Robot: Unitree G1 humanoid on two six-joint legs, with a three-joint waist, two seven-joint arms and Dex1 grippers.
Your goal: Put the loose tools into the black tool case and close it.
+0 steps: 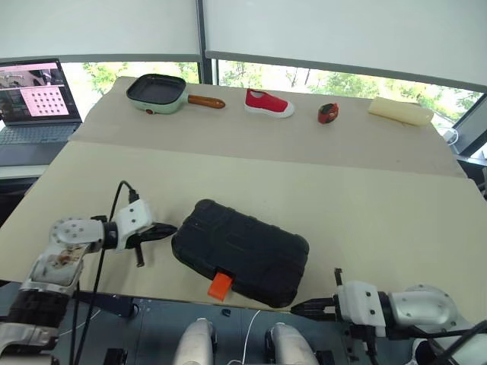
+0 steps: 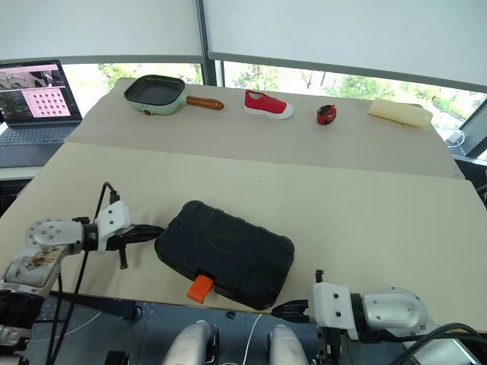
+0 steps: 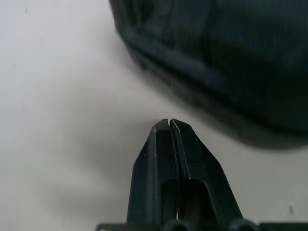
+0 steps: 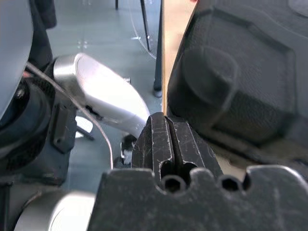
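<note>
The black tool case (image 1: 240, 251) lies shut on the beige table near its front edge, its orange latch (image 1: 220, 286) sticking out toward me. My left gripper (image 1: 169, 229) is shut and empty, its tip just off the case's left end; in the left wrist view its fingertips (image 3: 170, 122) hover over bare table beside the case (image 3: 231, 57). My right gripper (image 1: 298, 308) is shut and empty, just past the table's front edge at the case's front right corner (image 4: 240, 82). The loose tools are out of view.
Along the far table stand a green square pan (image 1: 157, 92), a red shoe (image 1: 268, 103), a small red-and-black object (image 1: 328, 113) and a cream block (image 1: 400, 111). A laptop (image 1: 34, 99) sits at the far left. The case slightly overhangs the front edge.
</note>
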